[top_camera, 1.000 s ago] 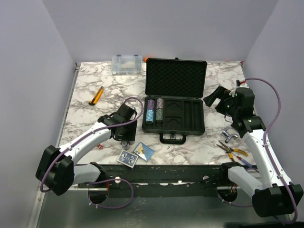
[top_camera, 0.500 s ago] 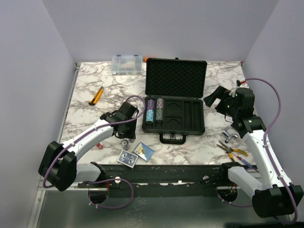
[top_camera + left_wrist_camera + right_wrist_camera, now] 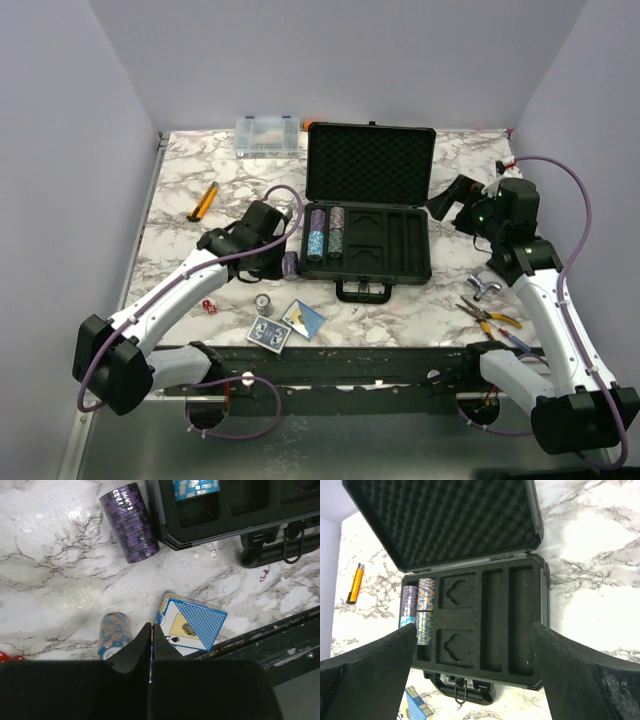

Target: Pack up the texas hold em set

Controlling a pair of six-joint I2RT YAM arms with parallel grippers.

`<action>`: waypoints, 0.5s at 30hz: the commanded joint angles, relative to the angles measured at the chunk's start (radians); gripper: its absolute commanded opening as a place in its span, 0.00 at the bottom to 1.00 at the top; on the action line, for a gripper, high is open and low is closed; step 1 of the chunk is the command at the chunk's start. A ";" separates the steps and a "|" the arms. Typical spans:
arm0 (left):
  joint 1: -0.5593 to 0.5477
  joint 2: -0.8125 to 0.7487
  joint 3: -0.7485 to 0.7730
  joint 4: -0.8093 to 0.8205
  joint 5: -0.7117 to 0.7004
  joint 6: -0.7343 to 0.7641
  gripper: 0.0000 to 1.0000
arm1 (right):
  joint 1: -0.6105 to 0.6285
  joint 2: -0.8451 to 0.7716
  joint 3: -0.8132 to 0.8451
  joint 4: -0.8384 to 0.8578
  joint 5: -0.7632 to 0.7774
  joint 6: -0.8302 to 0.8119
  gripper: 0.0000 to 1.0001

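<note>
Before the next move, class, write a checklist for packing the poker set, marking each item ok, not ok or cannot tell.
1. Case lid open: ok.
2. Tray slots free: ok, long right-hand slots empty.
3. Left gripper ready to pick: not ok, shut and empty.
4. Purple chip stack reachable: ok, lying on the table beside the case.
5. Right gripper clear: ok, open, holding nothing.
6. Everything packed: not ok, card deck and red dice lie on the table.
</note>
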 commanded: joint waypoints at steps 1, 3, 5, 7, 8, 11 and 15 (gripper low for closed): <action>-0.002 -0.035 0.072 -0.084 0.068 0.037 0.00 | 0.012 0.005 0.072 0.027 -0.069 -0.075 1.00; -0.002 -0.049 0.084 -0.096 0.065 0.041 0.00 | 0.015 0.012 0.090 0.034 -0.111 -0.092 1.00; -0.002 -0.057 0.089 -0.105 0.054 0.046 0.00 | 0.017 0.016 0.101 0.043 -0.138 -0.093 1.00; -0.003 -0.059 0.091 -0.111 0.041 0.047 0.00 | 0.017 0.021 0.104 0.047 -0.151 -0.091 1.00; -0.002 -0.056 0.089 -0.113 0.034 0.049 0.00 | 0.016 0.024 0.106 0.048 -0.159 -0.093 1.00; -0.003 -0.039 0.085 -0.120 0.004 0.049 0.01 | 0.017 0.028 0.103 0.043 -0.167 -0.096 1.00; -0.002 -0.003 0.071 -0.099 -0.014 0.045 0.53 | 0.016 0.021 0.090 0.041 -0.173 -0.093 1.00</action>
